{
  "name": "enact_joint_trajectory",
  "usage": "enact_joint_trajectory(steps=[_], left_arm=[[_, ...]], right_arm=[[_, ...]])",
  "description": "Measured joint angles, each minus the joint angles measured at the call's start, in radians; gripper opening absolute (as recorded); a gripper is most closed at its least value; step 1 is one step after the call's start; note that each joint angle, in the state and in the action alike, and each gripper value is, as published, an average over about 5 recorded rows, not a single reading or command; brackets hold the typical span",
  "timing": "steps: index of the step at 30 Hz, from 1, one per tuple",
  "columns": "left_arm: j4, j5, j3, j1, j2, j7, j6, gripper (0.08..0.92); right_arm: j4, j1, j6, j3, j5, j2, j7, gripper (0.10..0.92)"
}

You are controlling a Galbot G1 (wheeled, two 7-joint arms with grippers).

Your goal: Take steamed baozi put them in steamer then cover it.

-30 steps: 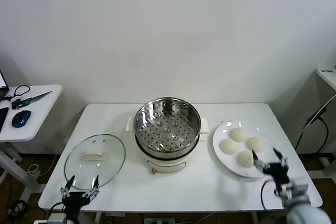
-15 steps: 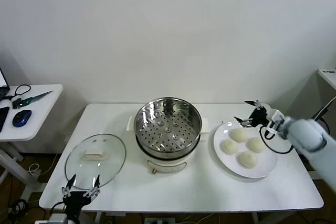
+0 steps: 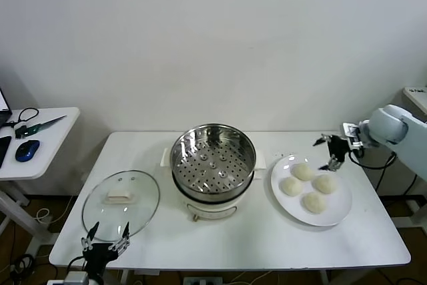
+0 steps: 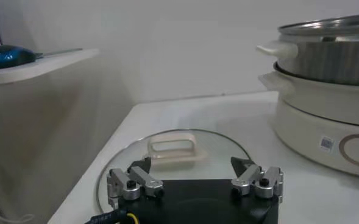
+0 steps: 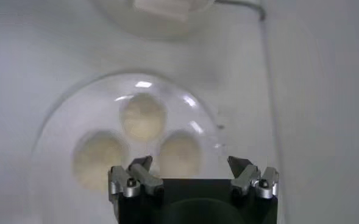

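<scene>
In the head view, four cream-white steamed baozi (image 3: 308,185) lay on a flat white plate (image 3: 342,211) at right of centre, the shiny steel steamer (image 3: 213,162) stood empty, and the clear glass cover (image 3: 121,203) rested on the white worktop (image 3: 253,238) at lower left. The right gripper (image 3: 328,151) hovered above the plate, fingers spread, empty.

In the left wrist view, the left gripper (image 4: 194,176) waited near the cover, fingers released.

In the right wrist view, three buns showed. Nothing was loaded yet.

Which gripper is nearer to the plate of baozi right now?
The right gripper: it hovers open over the plate's far edge. The left gripper is across the table, beside the glass cover.
</scene>
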Motion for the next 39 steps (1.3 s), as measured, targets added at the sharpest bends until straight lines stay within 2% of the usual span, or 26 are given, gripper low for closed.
enact_joint_trajectory(steps=[17, 31, 39], left_arm=[[0.011, 0.008, 0.01, -0.001, -0.005, 0.0, -0.004, 0.823], [0.022, 0.008, 0.006, 0.001, -0.007, -0.002, -0.007, 0.823], [0.034, 0.008, 0.005, -0.002, -0.007, -0.006, -0.01, 0.823]], right_arm=[[-0.281, -0.05, 0.003, -0.015, -0.055, 0.243, 0.0, 0.823], [-0.446, -0.124, 0.021, 0.057, -0.123, 0.341, -0.002, 0.814], [-0.485, -0.147, 0.023, 0.083, -0.14, 0.366, 0.001, 0.72]])
